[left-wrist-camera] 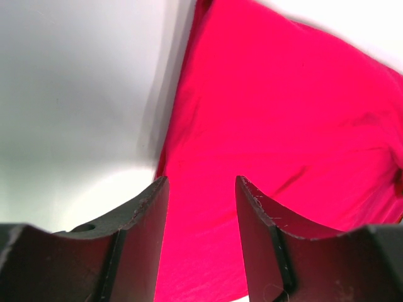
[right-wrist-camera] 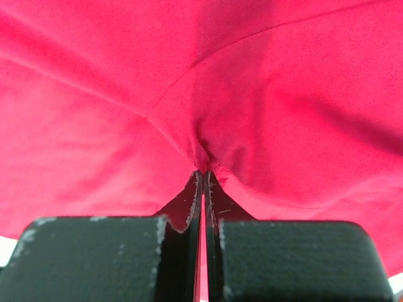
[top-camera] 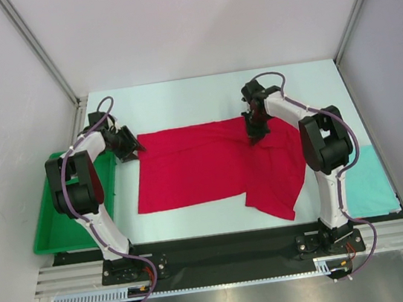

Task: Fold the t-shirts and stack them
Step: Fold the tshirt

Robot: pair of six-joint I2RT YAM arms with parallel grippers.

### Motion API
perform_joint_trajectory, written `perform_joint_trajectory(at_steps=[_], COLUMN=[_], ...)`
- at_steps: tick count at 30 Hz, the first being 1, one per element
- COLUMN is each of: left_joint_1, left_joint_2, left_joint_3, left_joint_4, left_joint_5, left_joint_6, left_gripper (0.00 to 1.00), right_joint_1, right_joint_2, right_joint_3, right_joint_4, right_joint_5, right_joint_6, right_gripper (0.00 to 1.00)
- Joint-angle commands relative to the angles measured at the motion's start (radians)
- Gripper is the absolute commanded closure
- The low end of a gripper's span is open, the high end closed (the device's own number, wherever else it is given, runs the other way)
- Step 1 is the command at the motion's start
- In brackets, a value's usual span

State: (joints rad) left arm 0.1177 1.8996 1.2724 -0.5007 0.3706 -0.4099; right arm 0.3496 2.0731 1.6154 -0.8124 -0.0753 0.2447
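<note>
Pinching a fold at the 1 o'clock edge of the bright red cloth t-shirt (top-camera: pixel 197 170) spread on the white surface (top-camera: pixel 179 98), the right fingers (right-wrist-camera: pixel 182 211) are clamped together; the left fingers (left-wrist-camera: pixel 141 239) are partly open at its 10 o'clock corner. A pale teal folded shirt (top-camera: pixel 371 180) lies at 4 o'clock.

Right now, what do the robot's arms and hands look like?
The left arm and right arm are white with chunky black joints. Thin purplish cables loop along them. The left hand and right hand have flat black fingers with scuffed edges.

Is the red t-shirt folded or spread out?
Mostly spread out: red t-shirt lies flat, one part pinched by the shut right hand.
</note>
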Motion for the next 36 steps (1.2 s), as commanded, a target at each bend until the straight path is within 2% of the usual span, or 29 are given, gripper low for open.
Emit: perform_joint_trajectory(at_steps=[1,5,12,13,14,16,17,19,20,23,26,32,36], left_joint_1=[0.013,0.013,0.014,0.014,0.013,0.014,0.014,0.014,0.016,0.014,0.014,0.013,0.013], left_joint_2=[0.0,-0.004,-0.002,-0.001,0.0,0.0,0.0,0.001,0.001,0.015,0.042,0.099,0.118], left_joint_3=[-0.007,-0.008,-0.001,-0.001,0.004,0.013,0.019,0.031,0.036,0.051,0.083,0.114,0.104], left_joint_4=[0.024,0.024,0.024,0.025,0.025,0.024,0.022,0.022,0.022,0.03,0.033,0.053,0.071], left_joint_5=[0.014,0.014,0.013,0.016,0.014,0.019,0.018,0.021,0.022,0.045,0.076,0.143,0.166], left_joint_6=[-0.001,-0.003,-0.006,-0.009,-0.012,-0.015,-0.015,-0.021,-0.023,-0.036,-0.047,-0.076,-0.09], left_gripper=[0.48,0.48,0.48,0.48,0.48,0.48,0.47,0.46,0.45,0.45,0.45,0.45,0.45], right_joint_1=[0.006,0.005,-0.004,-0.004,-0.006,-0.02,-0.035,-0.101,-0.127,-0.221,-0.316,-0.417,-0.425], right_joint_2=[-0.045,-0.018,0.01,0.013,0.016,0.001,-0.027,-0.126,-0.154,-0.2,-0.141,0.044,0.107], right_joint_3=[0.058,0.07,0.064,0.061,0.06,0.041,0.022,-0.049,-0.066,-0.08,-0.034,0.19,0.244], right_joint_4=[-0.105,-0.145,-0.114,-0.113,-0.11,-0.088,-0.02,0.082,0.173,0.312,0.361,0.243,0.236], right_joint_5=[-0.099,-0.21,-0.336,-0.371,-0.388,-0.42,-0.422,-0.39,-0.367,-0.264,-0.19,-0.124,-0.135], right_joint_6=[0.031,0.068,0.149,0.151,0.153,0.166,0.18,0.214,0.223,0.229,0.226,0.121,-0.005], right_gripper=[1.0,1.0,1.0,0.98,0.89,0.79,0.69,0.58,0.49,0.4,0.36,0.36,0.31])
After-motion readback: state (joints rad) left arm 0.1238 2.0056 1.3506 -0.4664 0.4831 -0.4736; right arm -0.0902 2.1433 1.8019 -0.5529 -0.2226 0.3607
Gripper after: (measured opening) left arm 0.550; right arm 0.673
